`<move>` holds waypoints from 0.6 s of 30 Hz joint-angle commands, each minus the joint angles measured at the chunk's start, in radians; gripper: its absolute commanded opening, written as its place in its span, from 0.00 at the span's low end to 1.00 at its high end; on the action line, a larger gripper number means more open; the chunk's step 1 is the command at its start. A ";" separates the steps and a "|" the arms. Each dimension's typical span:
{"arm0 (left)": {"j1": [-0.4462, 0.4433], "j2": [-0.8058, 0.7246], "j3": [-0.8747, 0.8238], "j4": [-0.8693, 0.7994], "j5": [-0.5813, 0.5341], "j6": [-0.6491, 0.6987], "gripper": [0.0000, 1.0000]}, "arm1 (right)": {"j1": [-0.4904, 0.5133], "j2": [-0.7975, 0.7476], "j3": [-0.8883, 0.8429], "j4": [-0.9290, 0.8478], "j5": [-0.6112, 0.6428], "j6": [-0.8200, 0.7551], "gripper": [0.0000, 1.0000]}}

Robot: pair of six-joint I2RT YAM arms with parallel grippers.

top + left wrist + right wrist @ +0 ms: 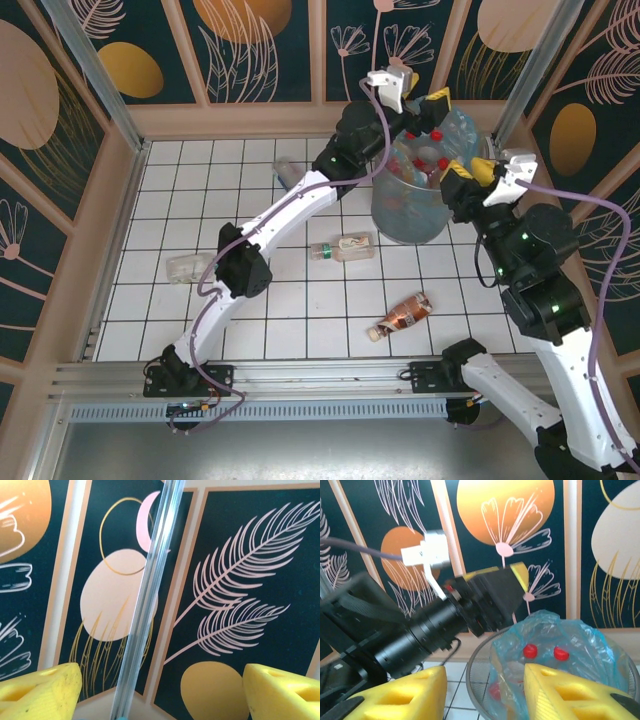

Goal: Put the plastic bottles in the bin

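Several plastic bottles [425,155] are being kept inside the bin [400,222] at the table's [200,200] 1 o'clock, with red caps showing through the blue liner [462,128]. Four more are being left loose, so the task is judged well advanced yet unfinished. These are a clear bottle [190,267] at 9 o'clock, a far bottle [285,170] at 11 o'clock, a white-labelled bottle [345,247] just beside the bin's 7 o'clock and a brown-labelled bottle [403,313] near its 6 o'clock. The left gripper [428,102] is being held over the bin, fingers wide apart and empty. The right gripper [468,172] is being held at the bin's 3 o'clock rim, fingers apart around nothing. The white-tiled table is being enclosed by dark teal panels [270,50] painted with orange discs and pale leaves.
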 commanded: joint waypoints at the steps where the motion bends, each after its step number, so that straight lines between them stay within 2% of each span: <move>1: 0.001 -0.128 0.001 -0.053 -0.028 0.030 0.83 | 0.006 0.040 0.047 -0.049 0.019 0.040 0.45; 4: 0.001 -0.186 -0.015 -0.135 -0.059 0.055 0.83 | 0.006 0.095 0.094 -0.111 0.007 0.062 0.45; 9: 0.001 -0.339 -0.104 -0.300 -0.084 0.108 0.83 | 0.006 0.158 0.150 -0.236 -0.109 0.076 0.45; 12: 0.001 -0.492 -0.283 -0.369 -0.098 0.145 0.83 | 0.009 0.179 0.157 -0.345 -0.145 0.124 0.43; 15: 0.001 -0.678 -0.547 -0.372 -0.138 0.193 0.83 | 0.027 0.184 0.126 -0.446 -0.184 0.200 0.42; 18: 0.002 -0.871 -0.827 -0.343 -0.223 0.230 0.85 | 0.077 0.196 0.055 -0.500 -0.184 0.285 0.41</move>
